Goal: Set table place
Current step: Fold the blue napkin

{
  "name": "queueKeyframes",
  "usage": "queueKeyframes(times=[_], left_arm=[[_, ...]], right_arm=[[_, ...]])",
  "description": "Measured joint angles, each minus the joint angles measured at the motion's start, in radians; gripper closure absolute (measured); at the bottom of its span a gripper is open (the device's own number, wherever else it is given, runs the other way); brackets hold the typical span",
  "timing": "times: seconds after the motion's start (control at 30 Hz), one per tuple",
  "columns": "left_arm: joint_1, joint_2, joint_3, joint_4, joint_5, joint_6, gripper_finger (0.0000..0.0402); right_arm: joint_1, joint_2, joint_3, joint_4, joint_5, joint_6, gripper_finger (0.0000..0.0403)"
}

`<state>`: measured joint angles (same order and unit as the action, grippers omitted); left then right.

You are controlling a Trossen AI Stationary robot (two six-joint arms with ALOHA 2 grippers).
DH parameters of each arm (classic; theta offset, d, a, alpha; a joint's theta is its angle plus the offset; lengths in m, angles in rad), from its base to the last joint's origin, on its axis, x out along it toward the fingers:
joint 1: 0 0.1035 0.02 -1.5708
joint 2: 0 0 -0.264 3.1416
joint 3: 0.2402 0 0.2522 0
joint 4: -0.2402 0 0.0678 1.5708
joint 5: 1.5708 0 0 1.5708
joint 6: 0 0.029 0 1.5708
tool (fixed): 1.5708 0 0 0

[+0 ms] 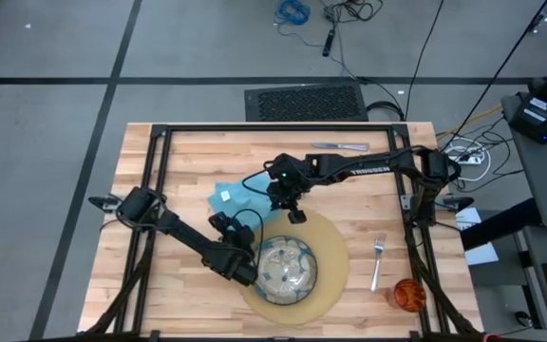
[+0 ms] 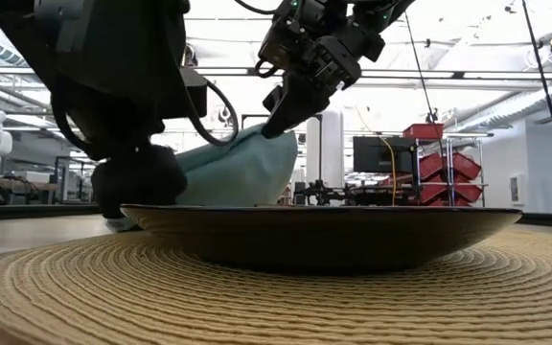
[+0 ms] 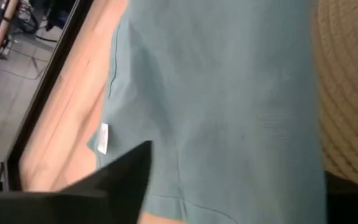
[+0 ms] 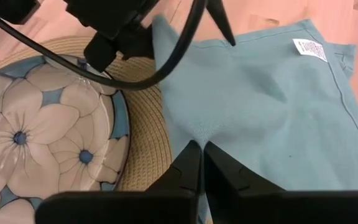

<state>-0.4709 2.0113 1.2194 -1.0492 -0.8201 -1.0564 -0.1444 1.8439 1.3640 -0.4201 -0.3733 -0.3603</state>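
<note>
The teal napkin (image 1: 238, 199) is partly raised over the table (image 1: 188, 152), just beyond the round tan placemat (image 1: 329, 249); its near edge overlaps the mat. The flower-patterned plate (image 1: 286, 266) rests on the mat. My right gripper (image 1: 297, 215) is shut on the napkin beside the mat's far edge. My left gripper (image 1: 232, 226) is open and low over the napkin's near-left part. Its fingers (image 3: 126, 177) stand on either side of a raised bit of cloth (image 4: 160, 28). I cannot tell whether they touch it. My right gripper pinches the napkin's raised right end between its two fingers. It comes from above, slanting down from the table's right. The cloth is drawn up into a peak (image 2: 278, 137) under the fingertips. The rest of the napkin slopes down to the left, toward the table.
A fork (image 1: 378, 260) lies right of the placemat. The orange cup (image 1: 408, 294) stands at the near right corner. Silver cutlery (image 1: 340, 146) lies near the far edge. Both arms crowd the space just beyond the plate.
</note>
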Motion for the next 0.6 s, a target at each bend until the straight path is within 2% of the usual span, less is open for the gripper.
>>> queueKeyframes(times=[0.17, 0.2, 0.43, 0.6], left_arm=[[-0.003, 0.000, 0.000, -0.005, 0.051, 0.104, 0.0363], [-0.006, -0.004, 0.000, -0.007, 0.056, 0.119, 0.0381], [-0.013, -0.115, 0.000, -0.071, 0.059, 0.172, 0.0401], [0.034, -0.213, -0.002, -0.081, 0.087, 0.306, 0.0402]], right_arm=[[-0.001, 0.000, 0.000, 0.004, 0.000, 0.000, 0.0403], [-0.001, 0.000, 0.000, 0.004, 0.000, 0.000, 0.0403], [-0.004, 0.000, 0.000, 0.004, 0.000, 0.000, 0.0403], [-0.030, 0.000, 0.000, 0.009, -0.028, 0.013, 0.0403]])
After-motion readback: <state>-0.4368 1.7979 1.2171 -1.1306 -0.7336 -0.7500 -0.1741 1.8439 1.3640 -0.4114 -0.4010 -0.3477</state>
